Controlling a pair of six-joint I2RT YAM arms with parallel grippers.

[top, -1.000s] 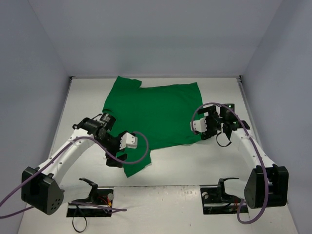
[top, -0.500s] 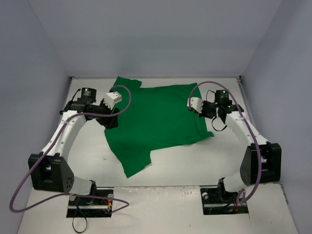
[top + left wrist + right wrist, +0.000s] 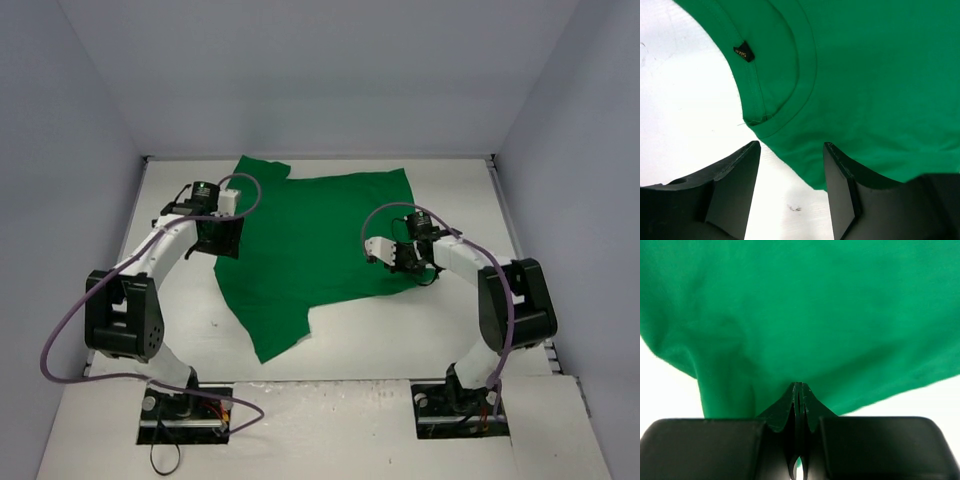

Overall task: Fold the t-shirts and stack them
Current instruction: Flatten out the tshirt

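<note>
Green t-shirt (image 3: pixel 310 240) flat on counter (image 3: pixel 400 330), long axis running between 2 tools. Left tool (image 3: pixel 791 147): jaws half-open, straddling collar-side edge, cloth ahead of tips. Right tool (image 3: pixel 798 386): closed, apparently pinching hem-end cloth. Each arm at own end.

A white table (image 3: pixel 380 330) fills the bottom of a three-sided enclosure. A plain back wall (image 3: pixel 320 70) of pale blue-grey rises behind it, meeting the table along a thin dark seam. A left wall (image 3: pixel 50 200) and a right wall (image 3: pixel 590 200) of the same colour slant in on either side. The light is even and soft, with only faint shadows on the table. A small dark speck (image 3: pixel 212 322) marks the left half, and the left wrist view shows a faint grey scuff (image 3: pixel 795 208) on the white surface.
</note>
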